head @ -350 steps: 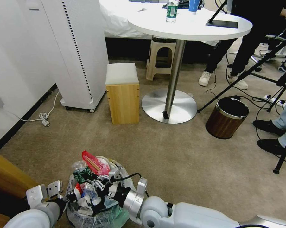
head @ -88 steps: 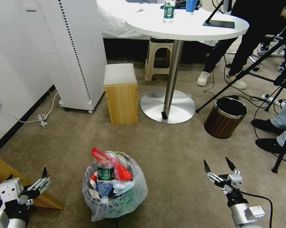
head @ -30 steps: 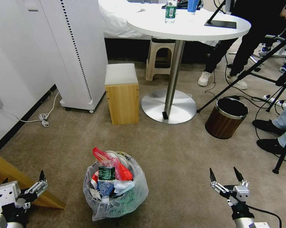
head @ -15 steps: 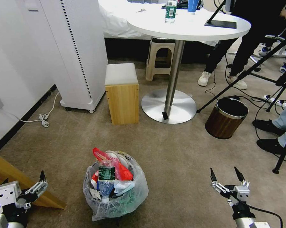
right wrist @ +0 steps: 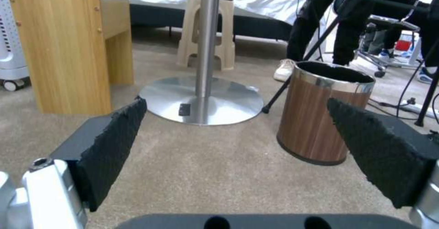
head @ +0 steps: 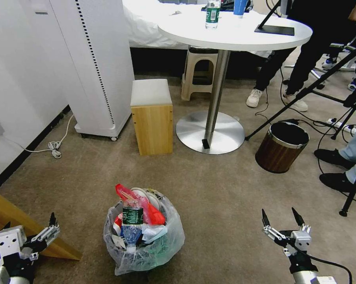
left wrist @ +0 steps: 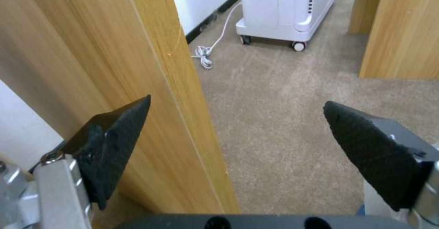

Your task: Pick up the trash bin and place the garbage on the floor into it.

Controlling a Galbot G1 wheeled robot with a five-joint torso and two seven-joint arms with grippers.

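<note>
The left pincer (head: 28,228), partly cut off low beside a wooden panel (left wrist: 114,84), gapes wide and empty left of the trash bin (head: 143,240). The right pincer (head: 282,219) hangs wide, empty, right of it. The bin stands on the floor (head: 225,189), its dark body hidden by bag and garbage (head: 136,215).

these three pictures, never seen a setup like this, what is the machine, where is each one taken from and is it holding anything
It is a wheeled robot with two arms. The wide picture comes from a camera on its head, looking down at the beige floor. The other two come from cameras on its wrists, looking out between the black fingers. The left tool hangs low beside a wooden panel. The right tool hovers over bare carpet, facing a brown wood-look bin. Both are open and hold nothing. Between them stands the trash bin, its clear bag stuffed with garbage: a bottle, red wrappers, white slippers.
</note>
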